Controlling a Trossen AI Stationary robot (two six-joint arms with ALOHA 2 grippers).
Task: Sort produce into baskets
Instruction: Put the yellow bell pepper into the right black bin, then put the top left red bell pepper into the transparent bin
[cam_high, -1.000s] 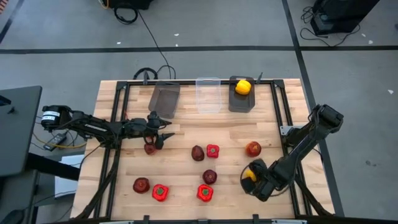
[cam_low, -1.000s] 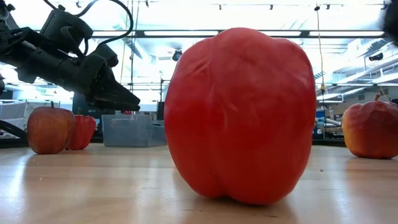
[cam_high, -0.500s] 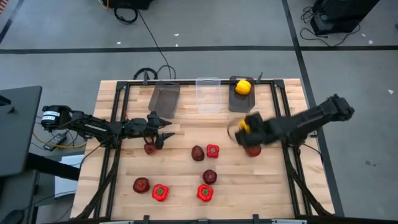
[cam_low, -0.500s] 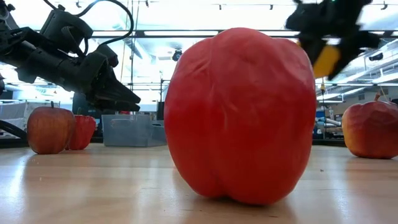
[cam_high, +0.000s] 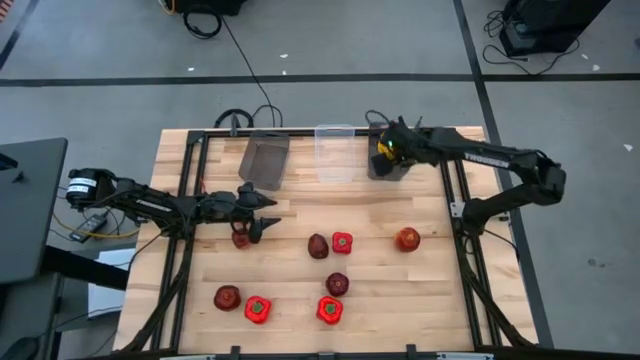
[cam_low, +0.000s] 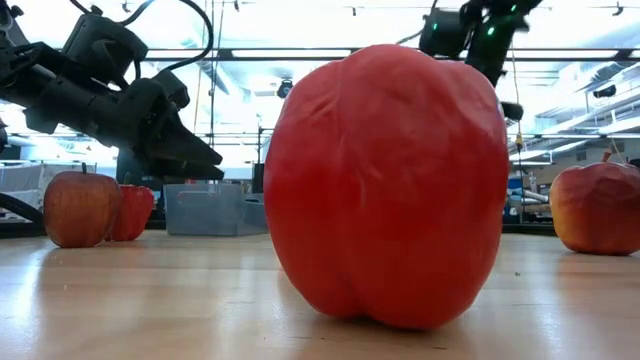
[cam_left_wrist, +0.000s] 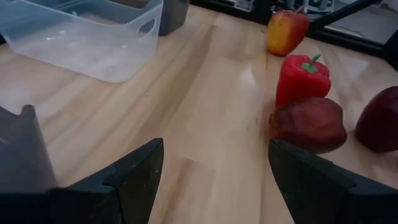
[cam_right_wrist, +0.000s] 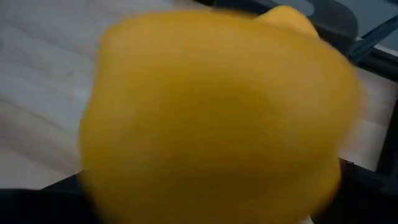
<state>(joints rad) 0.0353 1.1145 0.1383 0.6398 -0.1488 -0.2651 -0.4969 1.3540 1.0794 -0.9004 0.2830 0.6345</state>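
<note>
Now the right tool (cam_high: 384, 150) pinches a yellow pepper (cam_right_wrist: 217, 112) over the one-o'clock grey bin (cam_high: 388, 168); left tool (cam_high: 268, 214) spread.

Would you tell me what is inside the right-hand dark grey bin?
A yellow pepper shows in the dark grey bin, with a second yellow one above it in the right gripper; the arm covers the rest.

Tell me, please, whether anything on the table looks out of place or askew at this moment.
Nothing stands out. The three bins sit in a row at the far edge: left grey bin, clear bin, right grey bin. The right hand holds a yellow pepper over the right one. Loose produce rests intact on the table.
</note>
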